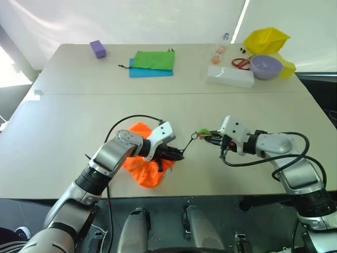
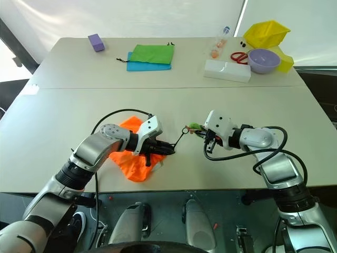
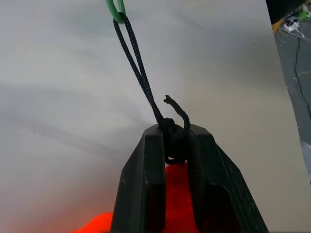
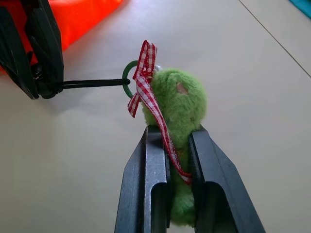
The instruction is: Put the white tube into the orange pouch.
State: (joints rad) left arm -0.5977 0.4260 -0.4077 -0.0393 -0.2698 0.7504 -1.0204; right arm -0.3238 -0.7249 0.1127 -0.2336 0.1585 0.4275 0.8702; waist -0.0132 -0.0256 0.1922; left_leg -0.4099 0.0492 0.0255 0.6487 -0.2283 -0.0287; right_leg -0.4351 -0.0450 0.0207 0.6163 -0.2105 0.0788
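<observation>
Between the two grippers a black drawstring cord (image 4: 92, 83) runs taut over the bare tabletop (image 1: 68, 116); at one end the left gripper (image 3: 176, 141) has its two black fingers pinched together on the cord's knot, right at the gathered mouth of the orange pouch (image 1: 145, 167), whose crumpled fabric lies just behind and beneath those fingers; at the other end the cord loops through a green ring (image 4: 127, 77); that ring hangs on a fuzzy green plush charm (image 4: 182, 109) with a red-and-white checked ribbon (image 4: 150, 97), and the right gripper (image 4: 179, 145) is clamped on the charm, its fingers pressing the plush from both sides; the two grippers face each other across the cord, near but apart; the white tube cannot be made out anywhere on the table, and whether it lies inside the pouch cannot be told; well beyond both grippers, at the far edge, lie a green pouch (image 1: 154, 59) atop a blue pouch (image 1: 150, 72), a purple block (image 1: 98, 48), a white rectangular box (image 1: 230, 76), a clear slim bottle (image 1: 221, 47), red-handled scissors (image 1: 241, 63), a lilac bowl (image 1: 266, 66) and a yellow container (image 1: 267, 39)
</observation>
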